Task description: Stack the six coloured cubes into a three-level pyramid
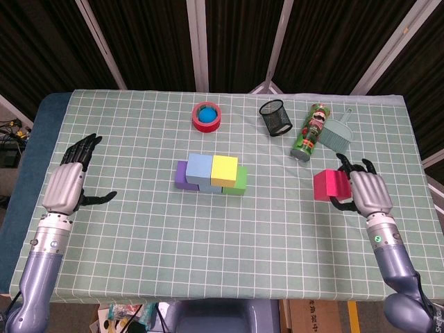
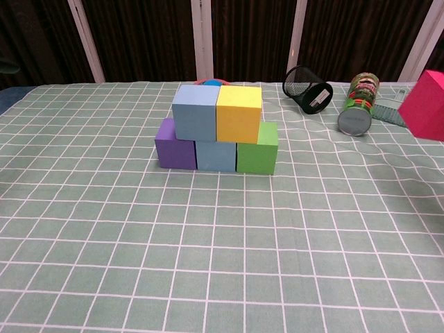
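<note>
Snack can (image 1: pixel 309 132), label possibly unreadable

Three cubes sit in a row on the table (image 1: pixel 139 243): the purple foam cube (image 2: pixel 175 144) on the left, the blue foam cube (image 2: pixel 216 156) in the middle, the green foam cube (image 2: pixel 258 148) on the right. On top sit the light blue foam cube (image 2: pixel 195 112) and, to its right, the yellow foam cube (image 2: pixel 239 114). The red foam cube (image 1: pixel 329 186) is off to their right, in the right hand (image 1: pixel 368 192).

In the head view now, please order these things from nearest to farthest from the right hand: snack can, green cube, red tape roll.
1. snack can, just behind the right hand.
2. green cube, right end of the stack's base.
3. red tape roll, far back, left of centre.
</note>
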{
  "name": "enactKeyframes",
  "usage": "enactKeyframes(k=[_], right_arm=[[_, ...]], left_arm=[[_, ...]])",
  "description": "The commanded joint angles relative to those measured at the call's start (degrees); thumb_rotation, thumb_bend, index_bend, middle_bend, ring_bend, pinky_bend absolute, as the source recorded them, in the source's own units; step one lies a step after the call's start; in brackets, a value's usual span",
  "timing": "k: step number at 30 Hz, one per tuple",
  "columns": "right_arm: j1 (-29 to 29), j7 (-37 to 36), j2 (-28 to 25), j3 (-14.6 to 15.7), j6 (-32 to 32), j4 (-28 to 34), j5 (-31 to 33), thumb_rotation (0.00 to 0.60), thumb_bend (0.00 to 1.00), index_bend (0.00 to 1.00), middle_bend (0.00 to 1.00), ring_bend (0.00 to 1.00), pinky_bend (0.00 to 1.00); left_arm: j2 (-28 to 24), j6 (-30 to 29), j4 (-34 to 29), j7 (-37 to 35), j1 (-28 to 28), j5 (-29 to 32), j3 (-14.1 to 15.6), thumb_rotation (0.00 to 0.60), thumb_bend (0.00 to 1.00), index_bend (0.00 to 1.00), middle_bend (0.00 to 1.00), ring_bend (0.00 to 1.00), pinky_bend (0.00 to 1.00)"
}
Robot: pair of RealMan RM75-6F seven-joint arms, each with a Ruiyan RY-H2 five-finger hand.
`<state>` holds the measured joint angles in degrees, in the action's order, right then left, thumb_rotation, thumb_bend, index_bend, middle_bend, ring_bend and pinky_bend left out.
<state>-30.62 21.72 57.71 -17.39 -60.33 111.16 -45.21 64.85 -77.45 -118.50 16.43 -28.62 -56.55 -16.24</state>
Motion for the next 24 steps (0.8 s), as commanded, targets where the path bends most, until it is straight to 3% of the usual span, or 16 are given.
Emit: enactKeyframes(k=[1, 12, 24], right_arm=[[-5.48, 6.10, -1.05, -3.05, -1.58, 4.45, 4.59, 0.600, 0.36, 0.00, 0.36, 0.22, 0.00], [-23.84, 26.02, 6.84, -7.04, -10.31, 6.96, 22.34, 0.600, 0.36, 0.00, 0.36, 0.22, 0.00], [-39.81, 38.34, 21.41, -11.77, -25.52, 2.83, 39.89, 0.600, 0.36, 0.00, 0.36, 0.22, 0.00]], left_arm=[[-1.53, 0.64, -0.04, -0.88, 0.21, 0.98, -0.76, 0.600, 0.10, 0.00, 0.00, 0.00, 0.00], [-5.42, 4.10, 0.72, 0.28, -0.65, 3.90, -0.87, 0.600, 0.10, 0.00, 0.00, 0.00, 0.00], [-9.20, 7.19, 1.36, -3.80, -0.52, 5.84, -2.03, 0.600, 0.10, 0.00, 0.00, 0.00, 0.00]])
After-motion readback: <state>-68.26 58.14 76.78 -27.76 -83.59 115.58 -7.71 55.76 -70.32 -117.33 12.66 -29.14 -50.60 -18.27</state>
